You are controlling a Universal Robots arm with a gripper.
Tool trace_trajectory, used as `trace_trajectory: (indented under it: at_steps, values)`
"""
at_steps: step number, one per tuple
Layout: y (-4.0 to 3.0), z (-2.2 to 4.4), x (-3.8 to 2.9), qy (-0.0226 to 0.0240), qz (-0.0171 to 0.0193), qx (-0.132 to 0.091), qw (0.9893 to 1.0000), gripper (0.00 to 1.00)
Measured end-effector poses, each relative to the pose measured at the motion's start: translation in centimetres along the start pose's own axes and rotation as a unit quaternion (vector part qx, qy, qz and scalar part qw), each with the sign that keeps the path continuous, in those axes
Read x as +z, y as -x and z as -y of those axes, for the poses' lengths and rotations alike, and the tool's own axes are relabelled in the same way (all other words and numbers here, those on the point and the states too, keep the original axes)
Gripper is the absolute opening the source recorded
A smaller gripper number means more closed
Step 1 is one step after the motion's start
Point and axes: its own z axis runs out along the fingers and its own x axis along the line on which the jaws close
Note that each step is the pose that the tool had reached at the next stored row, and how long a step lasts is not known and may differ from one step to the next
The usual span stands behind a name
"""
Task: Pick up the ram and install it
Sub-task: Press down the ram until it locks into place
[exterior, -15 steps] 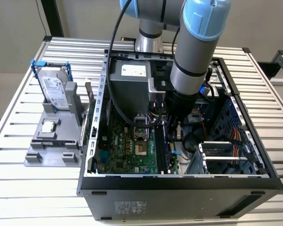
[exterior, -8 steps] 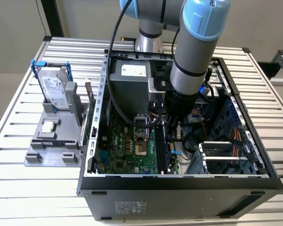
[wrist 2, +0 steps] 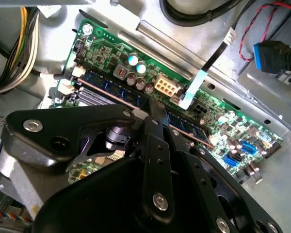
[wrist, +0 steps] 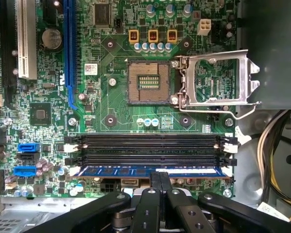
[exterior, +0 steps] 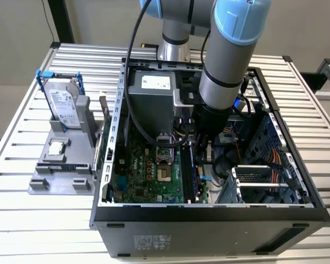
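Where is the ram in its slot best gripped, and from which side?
Grip the ram at the middle of its long free edge, pinching its two flat faces and coming straight down toward the motherboard. It stands on edge in its slot, with latches at both ends, so only that edge is free.
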Motion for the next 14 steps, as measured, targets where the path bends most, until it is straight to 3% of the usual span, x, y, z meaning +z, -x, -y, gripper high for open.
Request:
trace_trajectory:
  at_steps: [3,14]
  values:
    - [-0.02,-0.02,-0.89,0.0004,0.0,0.0,1.0,0.0]
    - [-0.06,-0.06,-2.68,0.0021,-0.0009,0.0,1.0,0.0]
